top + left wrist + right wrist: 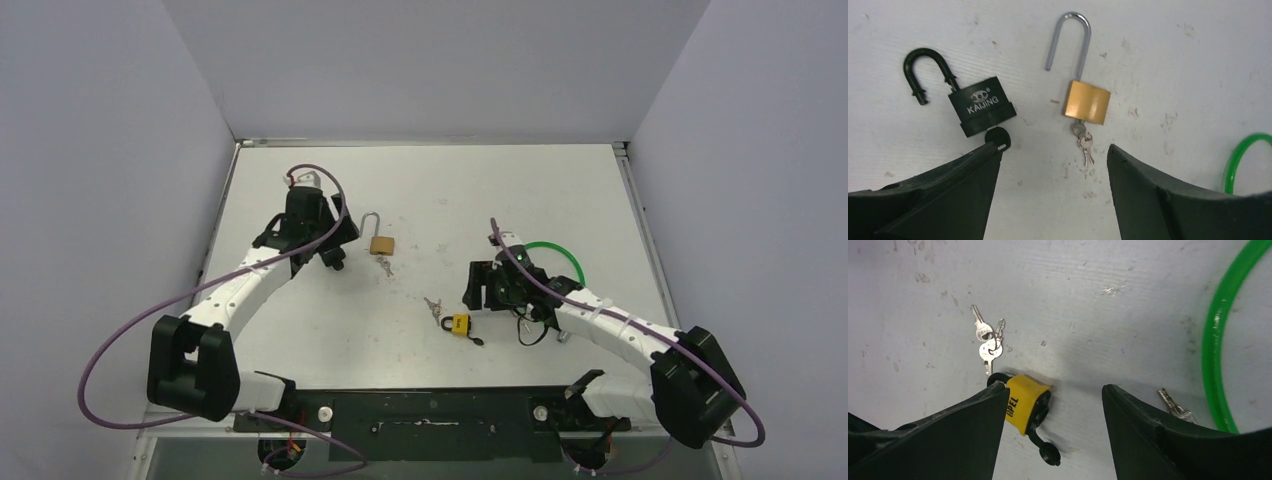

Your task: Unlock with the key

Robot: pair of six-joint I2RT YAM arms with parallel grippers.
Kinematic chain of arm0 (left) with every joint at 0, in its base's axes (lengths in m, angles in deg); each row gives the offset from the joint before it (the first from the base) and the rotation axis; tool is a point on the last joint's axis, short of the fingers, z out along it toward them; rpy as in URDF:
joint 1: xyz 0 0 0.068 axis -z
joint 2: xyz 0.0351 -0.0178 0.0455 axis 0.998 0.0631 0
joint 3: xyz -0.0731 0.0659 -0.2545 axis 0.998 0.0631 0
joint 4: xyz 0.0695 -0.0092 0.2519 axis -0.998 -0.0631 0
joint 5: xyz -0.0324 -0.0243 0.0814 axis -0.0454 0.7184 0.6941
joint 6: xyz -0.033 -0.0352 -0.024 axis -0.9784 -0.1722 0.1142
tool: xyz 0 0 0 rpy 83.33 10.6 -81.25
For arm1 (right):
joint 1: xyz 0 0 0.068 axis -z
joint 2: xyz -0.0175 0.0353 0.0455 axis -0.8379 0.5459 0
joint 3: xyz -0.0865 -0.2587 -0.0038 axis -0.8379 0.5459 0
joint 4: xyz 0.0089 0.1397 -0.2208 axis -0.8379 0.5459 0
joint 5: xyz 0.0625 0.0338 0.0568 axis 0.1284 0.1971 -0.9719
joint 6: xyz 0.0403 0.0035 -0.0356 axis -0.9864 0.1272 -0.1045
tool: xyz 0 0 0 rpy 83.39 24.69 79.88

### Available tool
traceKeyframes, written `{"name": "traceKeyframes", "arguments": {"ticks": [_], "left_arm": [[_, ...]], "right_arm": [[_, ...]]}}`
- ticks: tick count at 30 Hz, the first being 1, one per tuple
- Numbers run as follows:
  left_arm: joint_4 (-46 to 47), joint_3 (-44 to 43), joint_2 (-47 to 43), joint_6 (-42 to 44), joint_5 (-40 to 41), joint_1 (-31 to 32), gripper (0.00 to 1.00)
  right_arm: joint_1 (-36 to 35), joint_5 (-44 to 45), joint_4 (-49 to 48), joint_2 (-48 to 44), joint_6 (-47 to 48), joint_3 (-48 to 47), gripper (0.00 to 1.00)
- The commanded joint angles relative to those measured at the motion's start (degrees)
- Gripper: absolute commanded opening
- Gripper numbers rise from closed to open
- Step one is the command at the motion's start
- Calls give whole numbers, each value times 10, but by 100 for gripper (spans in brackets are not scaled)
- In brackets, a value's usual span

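Note:
A yellow padlock with a black dust cap hanging open lies on the table, and its shackle is partly hidden behind my right gripper's left finger. A loose key bunch lies just beyond it. My right gripper is open and empty, hovering over the lock; the top view shows the gripper to the right of the lock. My left gripper is open and empty. A black padlock with its shackle open and a key in it lies at the gripper's left fingertip.
A brass padlock with a long silver shackle sprung open and keys in its base lies ahead of the left gripper, and shows in the top view. A green cable loop and another key lie right of the right gripper.

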Motion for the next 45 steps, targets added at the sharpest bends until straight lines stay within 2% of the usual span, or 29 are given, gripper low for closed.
{"name": "traceKeyframes", "arguments": {"ticks": [1,10,19,23,27,31,36,40,45], "left_arm": [[11,31,-61,25,-64,29,75],[-14,68,-146,17,-60,33,74],[5,101,-145,13,-65,32,74],[6,99,-136,14,-75,30,73],[14,104,-136,12,-84,28,73],[16,109,-137,9,-87,27,73],[10,105,-141,8,-91,26,73],[19,107,-147,-4,-116,26,73],[48,119,-149,-36,-178,26,74]], "right_arm": [[-76,70,2,50,11,-53,68],[-149,133,13,205,15,-164,53],[-185,128,37,280,13,-220,47],[-195,145,64,309,6,-239,40],[-203,172,94,335,1,-257,33],[-204,183,95,349,2,-265,19],[-204,183,70,344,2,-254,0],[-204,177,5,307,14,-217,0],[-203,145,-127,241,31,-153,0]]}}
